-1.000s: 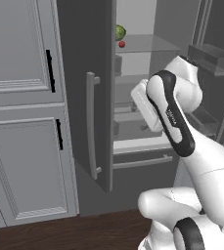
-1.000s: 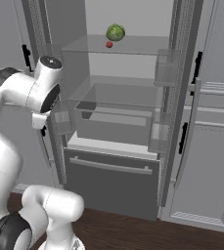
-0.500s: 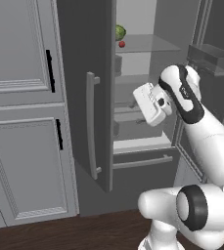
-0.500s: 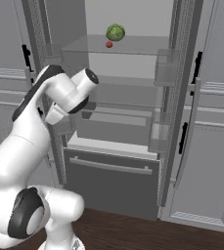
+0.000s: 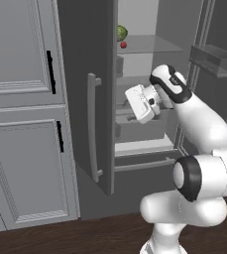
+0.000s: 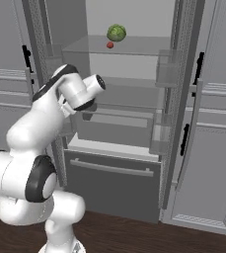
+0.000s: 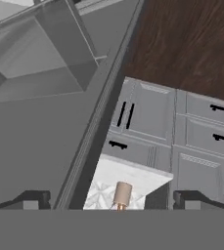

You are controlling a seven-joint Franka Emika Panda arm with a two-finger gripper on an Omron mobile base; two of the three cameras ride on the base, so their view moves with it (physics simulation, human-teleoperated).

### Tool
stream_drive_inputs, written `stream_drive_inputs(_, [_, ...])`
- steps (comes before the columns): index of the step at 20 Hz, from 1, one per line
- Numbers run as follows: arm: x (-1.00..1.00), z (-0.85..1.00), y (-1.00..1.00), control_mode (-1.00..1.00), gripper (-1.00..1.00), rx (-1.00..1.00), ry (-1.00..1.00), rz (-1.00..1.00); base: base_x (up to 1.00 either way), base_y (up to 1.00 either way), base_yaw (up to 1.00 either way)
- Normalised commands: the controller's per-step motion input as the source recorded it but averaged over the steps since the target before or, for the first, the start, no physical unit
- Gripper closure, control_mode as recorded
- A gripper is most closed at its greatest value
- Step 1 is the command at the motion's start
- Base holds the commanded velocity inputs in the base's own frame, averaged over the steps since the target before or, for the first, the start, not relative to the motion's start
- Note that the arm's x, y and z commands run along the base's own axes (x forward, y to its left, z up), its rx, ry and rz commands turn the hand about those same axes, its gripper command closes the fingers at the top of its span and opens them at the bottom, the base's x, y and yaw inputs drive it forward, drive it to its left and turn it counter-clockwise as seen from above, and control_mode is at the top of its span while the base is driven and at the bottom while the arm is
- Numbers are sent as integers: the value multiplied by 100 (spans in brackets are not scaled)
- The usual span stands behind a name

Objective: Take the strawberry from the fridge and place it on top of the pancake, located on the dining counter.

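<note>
The fridge [image 6: 134,99] stands open with one arm before it, its pincer [image 7: 111,197] spread wide and empty, well below the top shelf. One green leafy ball [image 6: 116,32] sits there, and one strawberry [image 6: 110,45] lies just beside it, nearer the front. Reaching up, the pincer could knock the ball or roll the tiny strawberry away.

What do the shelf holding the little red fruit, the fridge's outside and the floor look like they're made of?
The clear upper shelf looks like glass: the pale back wall shows through it. The tall dark grey fridge door looks like matt painted metal, with a lighter, seemingly brushed-metal bar handle. The dark brown floor looks like wood planks, going by its grain streaks. The tiny red strawberry looks smooth, slightly glossy.
</note>
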Motion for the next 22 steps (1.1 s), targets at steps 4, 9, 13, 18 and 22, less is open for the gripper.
stream_drive_inputs(4, [30,-22,35,-100,-100,10,-9,0,0,0,0])
stream_drive_inputs(9, [45,-17,24,-100,-100,15,-3,0,0,0,0])
stream_drive_inputs(13, [59,-19,7,-100,-100,7,0,0,0,0,0])
stream_drive_inputs(18, [19,-17,22,-100,-100,6,0,0,0,0,0])
stream_drive_inputs(22, [-1,-12,64,-100,-100,1,0,0,0,0,0])
